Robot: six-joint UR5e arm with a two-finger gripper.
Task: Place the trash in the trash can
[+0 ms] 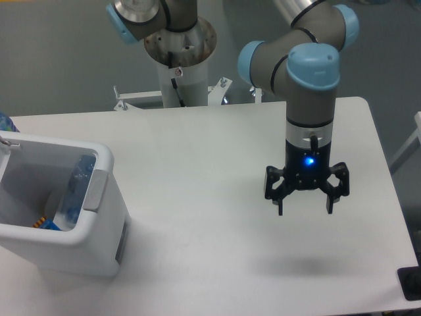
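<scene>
Partly hidden inside trash can [99,217], cut off at frame's left: bottle [74,191], well apart at 9 o'clock from wide-open, empty end effector [306,207].

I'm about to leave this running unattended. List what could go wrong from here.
1. The claw hangs open and empty above the white table, away from the trash can. No trash is visible on the table, so another pick attempt may close on nothing.
2. The trash can sits at the table's left front edge, with a bottle leaning against its inner wall. A low return swing could clip the rim and shove the can.
</scene>
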